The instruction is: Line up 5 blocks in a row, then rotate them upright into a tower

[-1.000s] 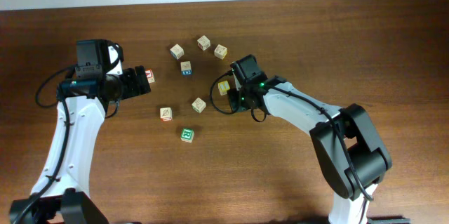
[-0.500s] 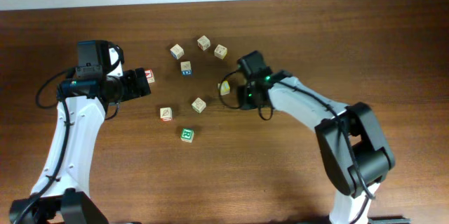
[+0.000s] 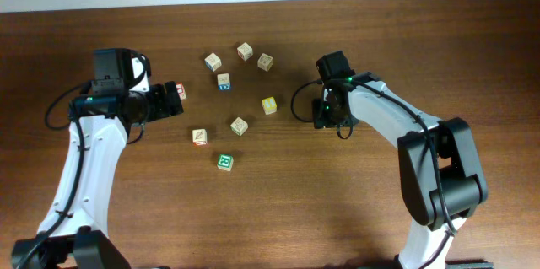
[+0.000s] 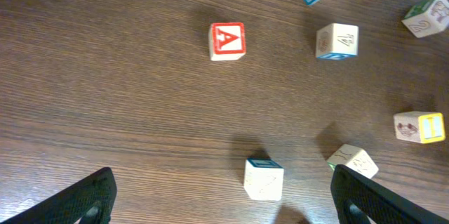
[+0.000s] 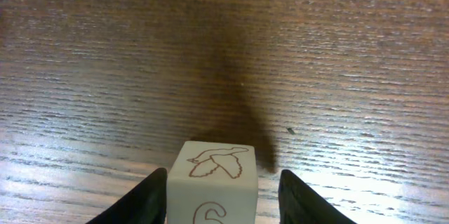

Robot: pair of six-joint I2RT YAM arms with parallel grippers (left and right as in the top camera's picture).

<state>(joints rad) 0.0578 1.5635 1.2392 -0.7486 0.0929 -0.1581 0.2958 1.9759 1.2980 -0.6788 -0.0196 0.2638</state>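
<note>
I logged: yellow block [image 3: 269, 105] on the table [image 3: 337, 206]; tan block [image 3: 240, 126] and green R block [image 3: 224, 162] lay lower left of it, seen from overhead. Right gripper [image 3: 325, 114] stood well right of the yellow block, fingers parted around a duck-marked block [image 5: 214, 164], gap on one side. Left gripper [image 4: 221, 189] hung far left of it, fingers spread wide

Robotics lab bench, dark wood-grain table [image 3: 278, 210], two robot arms [image 3: 84, 159]
</note>
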